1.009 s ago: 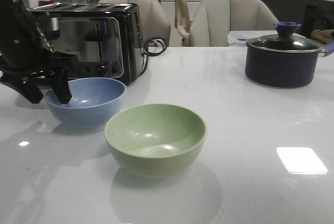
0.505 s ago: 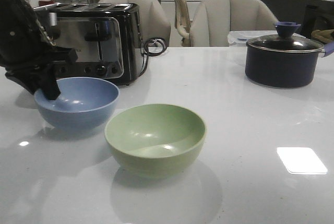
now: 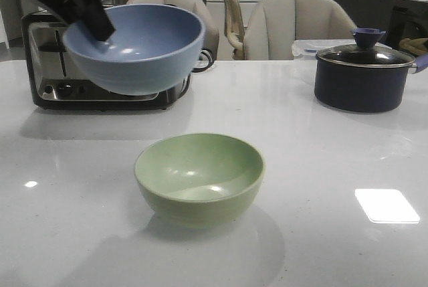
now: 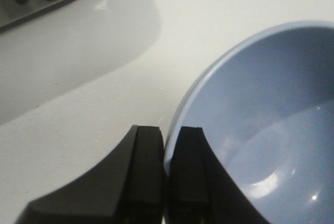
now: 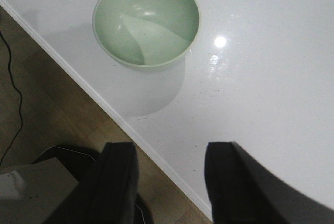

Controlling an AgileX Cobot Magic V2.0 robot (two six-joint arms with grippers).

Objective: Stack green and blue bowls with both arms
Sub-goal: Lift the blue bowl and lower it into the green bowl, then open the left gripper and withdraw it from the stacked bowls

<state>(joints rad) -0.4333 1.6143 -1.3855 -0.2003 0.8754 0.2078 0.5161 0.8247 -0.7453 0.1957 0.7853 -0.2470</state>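
The dusty blue bowl [image 3: 137, 46] hangs in the air at the upper left of the front view, tilted, well above the table. My left gripper [image 3: 93, 21] is shut on its rim, one finger inside and one outside; the left wrist view shows the fingers [image 4: 147, 153] pinching the blue bowl's rim [image 4: 271, 119]. The pale green bowl [image 3: 198, 176] stands upright on the white table, to the right of and nearer than the blue bowl. It also shows in the right wrist view [image 5: 146, 20]. My right gripper [image 5: 169, 153] is open and empty over the table's front edge, apart from the green bowl.
A black-and-chrome toaster [image 3: 73, 66] stands at the back left behind the lifted bowl. A dark navy lidded pot [image 3: 364, 76] stands at the back right. Chairs stand behind the table. The table's front edge [image 5: 104, 104] and wooden floor show in the right wrist view.
My left gripper has lifted the blue bowl off the table, up and to the right. The green bowl has not moved.
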